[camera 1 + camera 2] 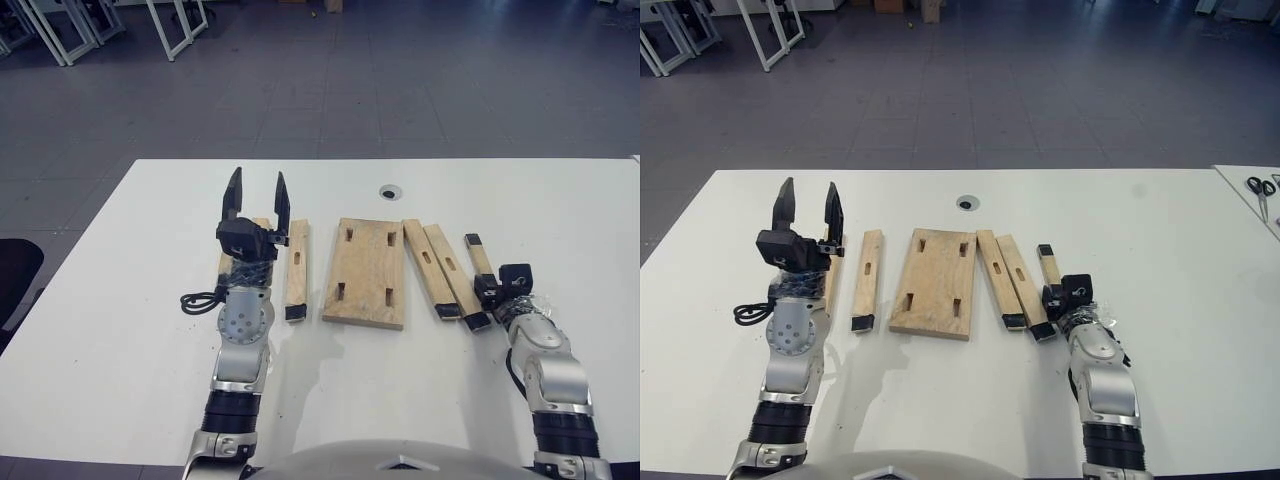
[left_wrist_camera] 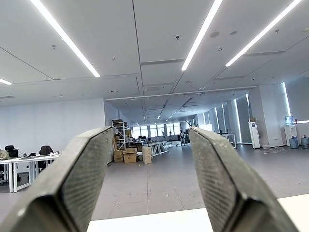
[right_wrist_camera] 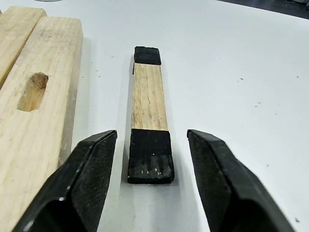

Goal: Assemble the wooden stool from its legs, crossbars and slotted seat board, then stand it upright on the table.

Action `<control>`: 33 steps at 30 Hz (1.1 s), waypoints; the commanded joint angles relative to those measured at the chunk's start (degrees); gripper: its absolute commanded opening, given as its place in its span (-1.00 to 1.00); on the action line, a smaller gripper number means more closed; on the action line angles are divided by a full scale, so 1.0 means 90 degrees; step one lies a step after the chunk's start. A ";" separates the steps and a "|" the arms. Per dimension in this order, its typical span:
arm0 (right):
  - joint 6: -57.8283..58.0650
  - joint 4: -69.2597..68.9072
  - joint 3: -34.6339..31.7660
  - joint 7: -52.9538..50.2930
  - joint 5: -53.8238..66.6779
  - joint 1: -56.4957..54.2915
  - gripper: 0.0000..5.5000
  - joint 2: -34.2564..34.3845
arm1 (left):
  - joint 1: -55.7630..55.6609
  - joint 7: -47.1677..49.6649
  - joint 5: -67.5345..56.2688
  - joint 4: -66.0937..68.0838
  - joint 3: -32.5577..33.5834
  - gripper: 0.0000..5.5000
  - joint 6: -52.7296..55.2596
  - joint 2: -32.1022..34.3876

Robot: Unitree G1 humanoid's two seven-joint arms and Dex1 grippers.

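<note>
Pose: left tool [image 1: 259, 176] upright, released | right tool [image 3: 150, 135] low, released (straddling crossbar [image 3: 149, 96])

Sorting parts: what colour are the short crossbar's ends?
Black, on the short crossbar; right wrist view shows best.

Silver arms [image 1: 238, 365] with black joint bands, black textured fingers [image 2: 87, 179], looped black cable [image 1: 196, 299]

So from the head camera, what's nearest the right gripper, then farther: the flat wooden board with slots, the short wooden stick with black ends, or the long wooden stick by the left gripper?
1. Short wooden stick with black ends: between the right gripper's fingers.
2. Flat wooden board with slots: in the middle.
3. Long wooden stick: far left, beside the left gripper.
</note>
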 commanded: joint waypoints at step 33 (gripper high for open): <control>-0.3370 -0.1738 0.2204 0.2428 -0.0221 0.0023 -0.53 -0.0544 | 0.0135 -0.1792 -0.6693 -0.1474 0.0414 0.05 0.6439 -0.0332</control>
